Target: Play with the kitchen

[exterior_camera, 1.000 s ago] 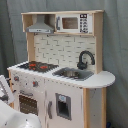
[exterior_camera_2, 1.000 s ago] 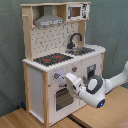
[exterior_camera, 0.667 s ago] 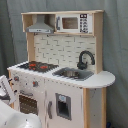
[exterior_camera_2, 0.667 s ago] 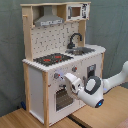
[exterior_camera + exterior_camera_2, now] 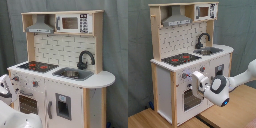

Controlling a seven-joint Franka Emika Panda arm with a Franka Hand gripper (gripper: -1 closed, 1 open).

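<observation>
One tall white and light-wood toy play kitchen [image 5: 60, 75], seen in both exterior views; it stands on a light wooden floor [image 5: 148, 120] in front of a grey-green curtain [image 5: 138, 50].

Counted on the kitchen: one black stovetop [image 5: 37, 65] with two red-ringed burners, one grey hood [image 5: 41, 26], one black curved faucet [image 5: 85, 59], one grey sink basin [image 5: 74, 74], one white toy microwave [image 5: 74, 23] on the top shelf, one windowed oven door [image 5: 190, 100]. Red-marked knobs sit above the oven (number not clear). The sink basin looks to hold nothing I can make out.

One white robot arm [image 5: 240, 77] enters from the second exterior view's right. Its gripper [image 5: 195, 82] is right up against the oven front, near the knob panel; whether the fingers are spread or pressed together, I cannot tell. In the first exterior view, white arm parts show at the lower left.
</observation>
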